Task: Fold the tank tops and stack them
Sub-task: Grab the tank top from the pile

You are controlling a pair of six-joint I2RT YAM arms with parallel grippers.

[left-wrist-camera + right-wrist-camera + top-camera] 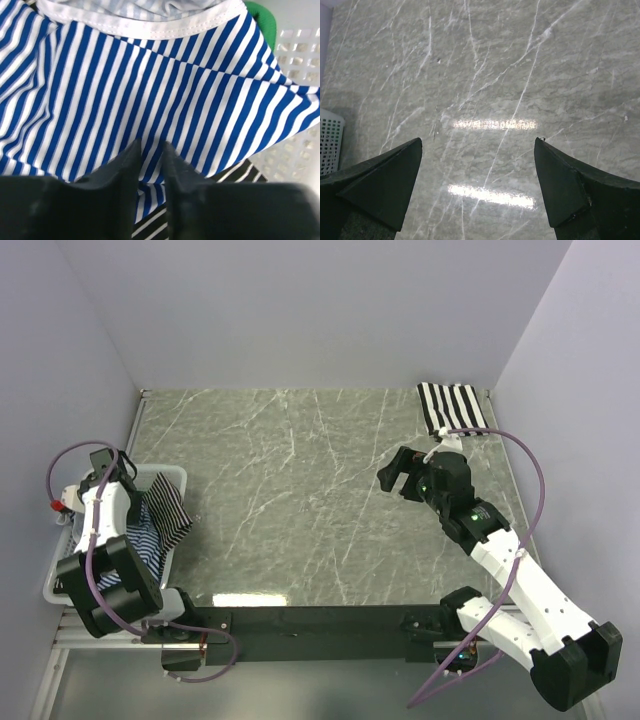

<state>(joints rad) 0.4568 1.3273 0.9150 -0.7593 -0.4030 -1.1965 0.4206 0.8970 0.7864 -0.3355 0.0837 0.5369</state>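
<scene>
Filling basket (160, 472): tank tops (168, 516); another top (452, 408) folded apart.

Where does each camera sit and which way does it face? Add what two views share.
Top external: high behind the arm bases, looking down on the table; both the left arm and right arm show.
Left wrist: on the left arm, facing down onto the blue-striped tank top in the basket; its jaws, closed on it, show.
Right wrist: on the right arm, facing down at the table; its open jaws show.
Shared: the basket appears in both wrist views.
</scene>
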